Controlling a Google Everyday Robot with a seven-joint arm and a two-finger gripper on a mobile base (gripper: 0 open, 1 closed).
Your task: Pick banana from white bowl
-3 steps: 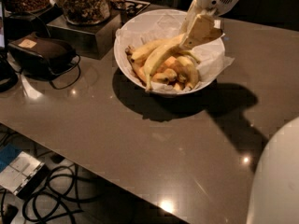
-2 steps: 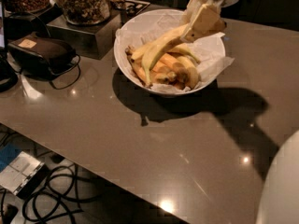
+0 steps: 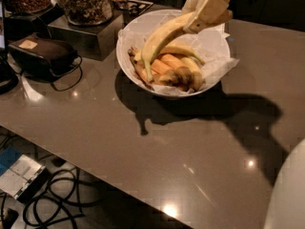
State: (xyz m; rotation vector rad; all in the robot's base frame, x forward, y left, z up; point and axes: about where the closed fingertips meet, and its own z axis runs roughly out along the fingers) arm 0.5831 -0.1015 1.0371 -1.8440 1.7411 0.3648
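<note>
The white bowl, lined with crinkled white paper, stands at the back middle of the grey table. My gripper is above the bowl's right rim, shut on the upper end of the long pale yellow banana. The banana hangs tilted down to the left, lifted above the other fruit, its lower tip near the bowl's left side. A shorter yellow banana and stubby orange-yellow bananas lie in the bowl beneath it.
Glass jars of nuts stand on a metal stand behind the bowl on the left. A dark pouch with a cable lies at the left. Cables lie on the floor below the table's front edge.
My gripper has risen with the long banana. The banana has come up out of the pile and now hangs at a steeper tilt over the bowl.
</note>
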